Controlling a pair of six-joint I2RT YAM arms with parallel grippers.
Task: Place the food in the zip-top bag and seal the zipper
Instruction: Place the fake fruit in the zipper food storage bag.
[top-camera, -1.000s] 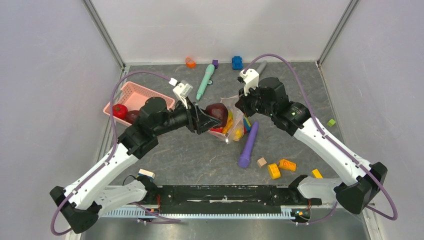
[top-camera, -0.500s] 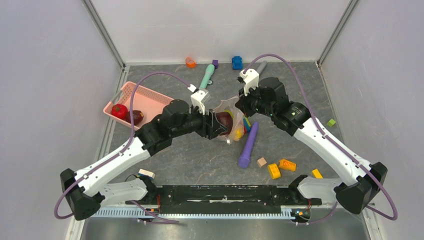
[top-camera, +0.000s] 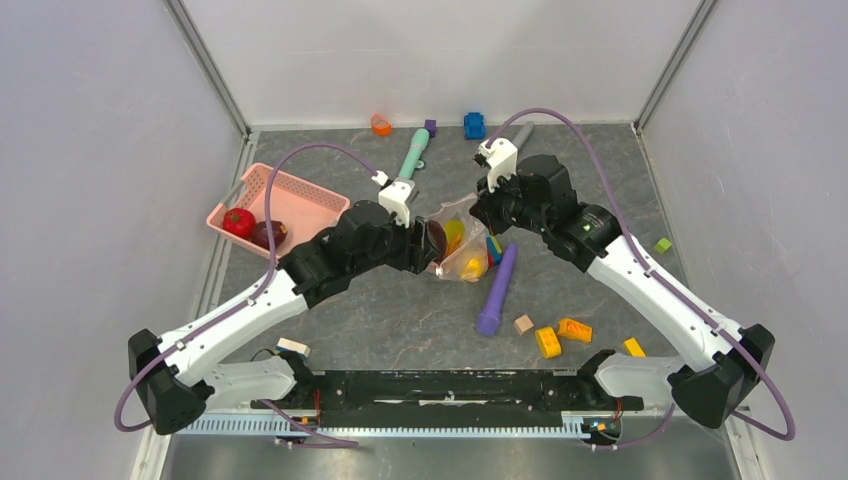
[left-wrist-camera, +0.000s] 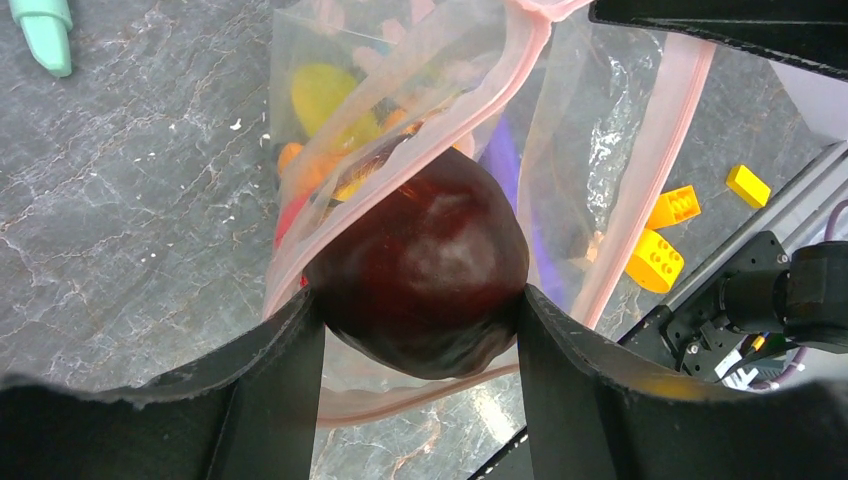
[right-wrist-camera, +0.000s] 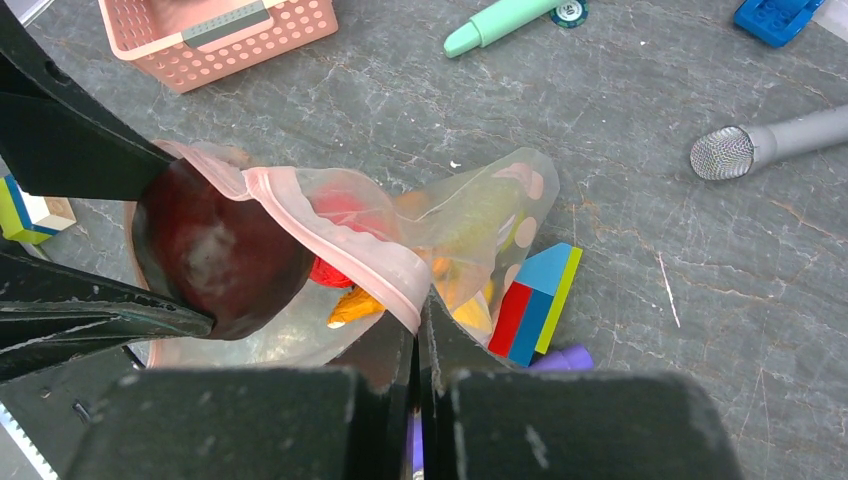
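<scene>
Left gripper grasps maroon fruit in the zip-top bag's mouth; right gripper pinches the zipper.

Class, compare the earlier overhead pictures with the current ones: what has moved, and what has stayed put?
The left gripper, gripping the maroon fruit throughout, advanced rightward, so the fruit now sits partly inside the mouth of the zip-top bag. Nothing was released. The right gripper stayed shut on the bag's rim, and the pink basket with its contents did not move.
</scene>
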